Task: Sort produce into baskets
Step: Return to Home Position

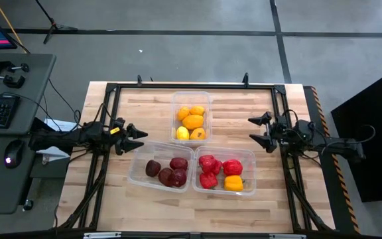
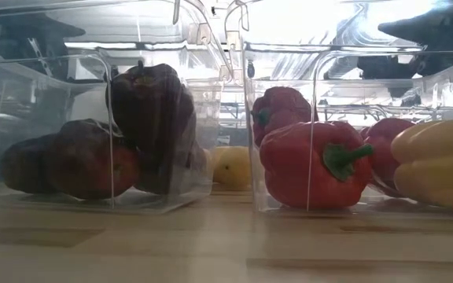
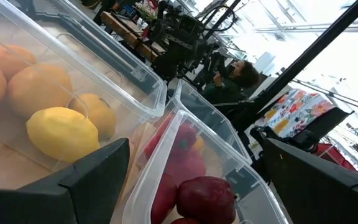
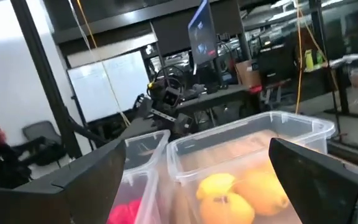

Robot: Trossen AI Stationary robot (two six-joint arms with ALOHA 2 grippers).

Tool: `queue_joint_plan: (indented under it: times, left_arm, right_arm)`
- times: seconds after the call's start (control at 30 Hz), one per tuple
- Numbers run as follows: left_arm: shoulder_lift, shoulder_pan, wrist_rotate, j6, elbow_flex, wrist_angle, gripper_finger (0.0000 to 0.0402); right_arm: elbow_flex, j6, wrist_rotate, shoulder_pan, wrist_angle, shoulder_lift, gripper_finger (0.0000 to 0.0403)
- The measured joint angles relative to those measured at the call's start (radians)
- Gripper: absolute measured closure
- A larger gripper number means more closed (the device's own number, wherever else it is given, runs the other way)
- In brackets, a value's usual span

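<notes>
Left gripper (image 1: 136, 138) and right gripper (image 1: 260, 131) gape wide, empty; between their fingertips (image 1: 135, 129) sits the citrus basket (image 1: 191, 94), long axis front to back; maroon-fruit basket (image 1: 138, 151) just off the left fingers (image 1: 135, 147), pepper basket (image 1: 247, 158) off the right, both seemingly lying lengthwise

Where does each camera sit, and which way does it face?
High view: above the table, straight down; shows left arm and right arm, jaws open.
Low view: table-top height, level through the maroon-fruit tub and pepper tub; no arm clearly shows.
Left wrist view: on the left arm, past its own jaws toward the citrus tub.
Right wrist view: on the right arm, past its own jaws across that tub.
Shared: both wrist views show the lemons.
</notes>
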Motion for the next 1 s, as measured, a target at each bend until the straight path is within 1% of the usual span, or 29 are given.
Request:
queue_joint_plan:
  times: [0.1,0.23,0.3,0.37,0.53,0.7,0.87,0.93,1.0]
  left_arm:
    - [0.000,0.000,0.000,0.000,0.000,0.000,0.0046]
    - [0.000,0.000,0.000,0.000,0.000,0.000,0.0046]
    - [0.000,0.000,0.000,0.000,0.000,0.000,0.0046]
    - [-0.005,0.000,0.000,0.000,0.000,-0.001,0.0046]
    - [-0.008,0.000,0.000,0.000,0.000,0.000,0.0046]
    - [-0.008,0.000,0.000,0.000,0.000,0.001,0.0046]
    - [-0.008,0.000,0.000,0.000,0.000,0.000,0.0046]
    - [-0.008,0.000,0.000,0.000,0.000,0.000,0.0046]
    - [-0.008,0.000,0.000,0.000,0.000,0.000,0.0046]
  right_arm:
    - [0.000,-0.031,-0.018,0.000,-0.049,0.000,0.0018]
    - [0.000,0.073,-0.081,0.001,-0.179,0.005,0.0018]
    - [0.000,0.078,-0.102,0.008,-0.175,0.018,0.0018]
    - [0.000,0.044,-0.114,0.018,-0.174,0.019,0.0018]
    - [0.000,0.060,-0.177,0.076,-0.164,0.018,0.0018]
    - [0.000,0.057,-0.157,0.138,-0.163,0.018,0.0018]
    - [0.000,-0.025,-0.149,0.152,-0.164,0.019,0.0018]
    - [0.000,-0.023,-0.149,0.151,-0.164,0.019,0.0018]
    - [0.000,0.013,-0.149,0.151,-0.164,0.019,0.0018]
